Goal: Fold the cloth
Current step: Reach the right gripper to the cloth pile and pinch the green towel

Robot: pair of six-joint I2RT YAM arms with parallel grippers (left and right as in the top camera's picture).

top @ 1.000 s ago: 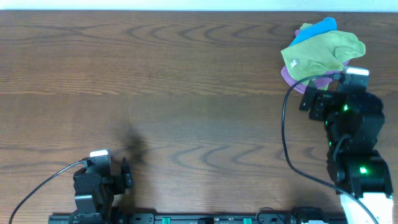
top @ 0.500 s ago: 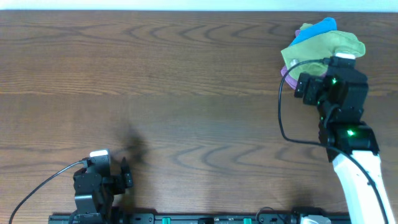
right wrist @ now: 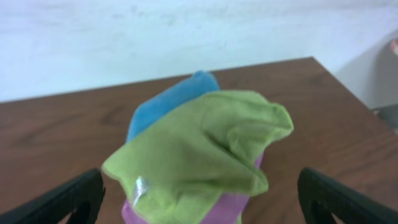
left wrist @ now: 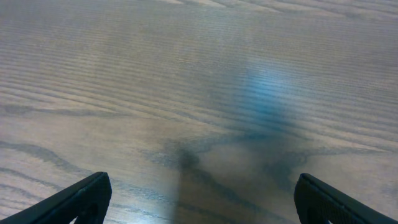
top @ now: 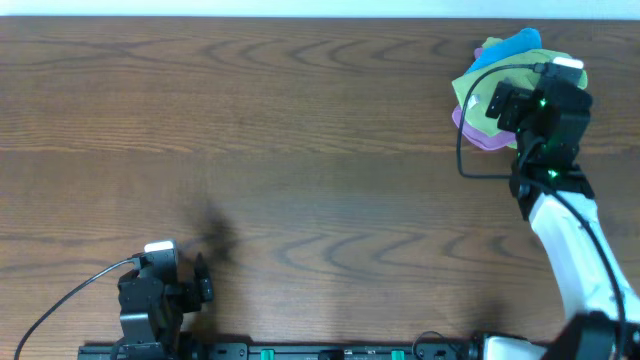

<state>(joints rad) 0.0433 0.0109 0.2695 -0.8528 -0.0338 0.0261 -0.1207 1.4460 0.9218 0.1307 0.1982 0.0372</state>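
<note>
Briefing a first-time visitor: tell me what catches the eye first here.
The heap of colour at the far right of the brown wooden table: a crumpled lime-green microfibre cloth atop a bright blue cloth and a purple cloth. The right gripper is poised at it, open wide; the left gripper sits open over bare wood at the near edge.

We counted three cloths in all, heaped in one pile: one lime-green cloth (right wrist: 205, 143), one blue cloth (right wrist: 166, 102) and one purple cloth (right wrist: 230, 208). One wooden surface (top: 300, 130) lay under them. There were two arms, a left arm (top: 150, 300) and a right arm (top: 570, 230), and so two hands: one left hand (left wrist: 199, 202) and one right hand (right wrist: 199, 199). Each hand showed two dark fingers (left wrist: 81, 199), four altogether. We made out two black cables, one left cable (top: 70, 290) and one right cable (top: 461, 150).
</note>
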